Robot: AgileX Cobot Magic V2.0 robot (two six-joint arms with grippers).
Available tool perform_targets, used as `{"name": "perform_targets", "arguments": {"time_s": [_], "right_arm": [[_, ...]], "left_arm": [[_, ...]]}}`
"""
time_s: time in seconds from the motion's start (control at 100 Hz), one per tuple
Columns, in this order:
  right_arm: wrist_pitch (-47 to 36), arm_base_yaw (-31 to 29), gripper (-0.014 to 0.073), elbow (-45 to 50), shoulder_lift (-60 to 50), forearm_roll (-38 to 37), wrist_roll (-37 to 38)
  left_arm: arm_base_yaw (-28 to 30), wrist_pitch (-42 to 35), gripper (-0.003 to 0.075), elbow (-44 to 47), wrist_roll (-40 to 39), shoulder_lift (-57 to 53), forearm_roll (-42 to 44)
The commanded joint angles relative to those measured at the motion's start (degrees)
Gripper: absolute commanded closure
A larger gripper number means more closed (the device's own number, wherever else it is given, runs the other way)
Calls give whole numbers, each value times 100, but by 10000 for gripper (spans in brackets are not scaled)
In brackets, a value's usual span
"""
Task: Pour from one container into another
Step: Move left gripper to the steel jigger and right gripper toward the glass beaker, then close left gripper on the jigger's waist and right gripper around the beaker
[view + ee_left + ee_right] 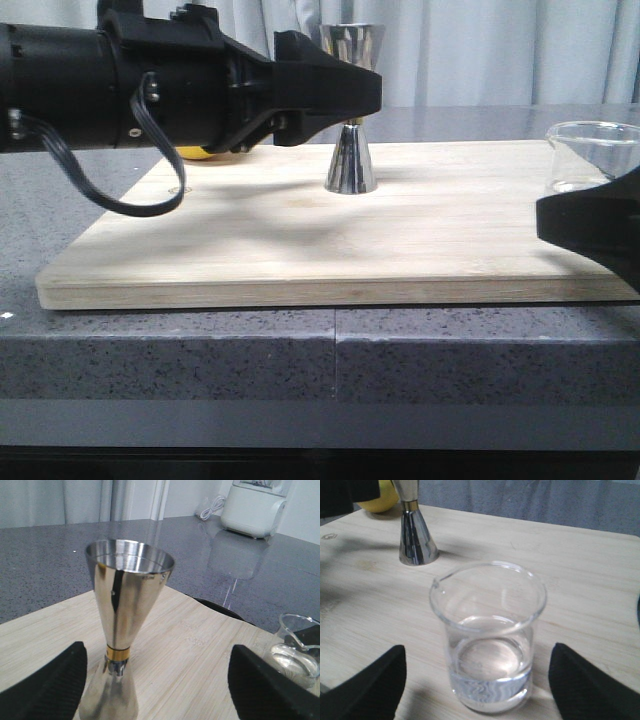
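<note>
beaker (487,640) part full of clear liquid, jigger (122,630) upright, both arms' jaws wide, gripping nothing

I see the clear glass beaker (488,639) standing upright at the right edge of the wooden board (300,240), holding a shallow layer of clear liquid, well apart from the shiny steel jigger (351,160) with its gold waist band, upright mid-board.
</note>
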Motion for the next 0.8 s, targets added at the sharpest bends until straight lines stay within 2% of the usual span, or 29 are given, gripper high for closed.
{"name": "perform_targets", "arguments": {"time_s": [0.0,0.22,0.65,0.79], "right_arm": [[-852,-1,60,-142,177,-47,-39],[-1252,-1,60,-142,479,-47,-39],[-1310,-1,60,-167,578,-47,-39],[-1351,-1,60,-167,578,-47,-39]], "left_arm": [[18,-423,178,-294,-60,-61,-81],[18,-530,178,-606,-82,261,-44],[18,-606,178,-980,-109,636,-6],[18,-595,234,-980,-109,650,-6]]}}
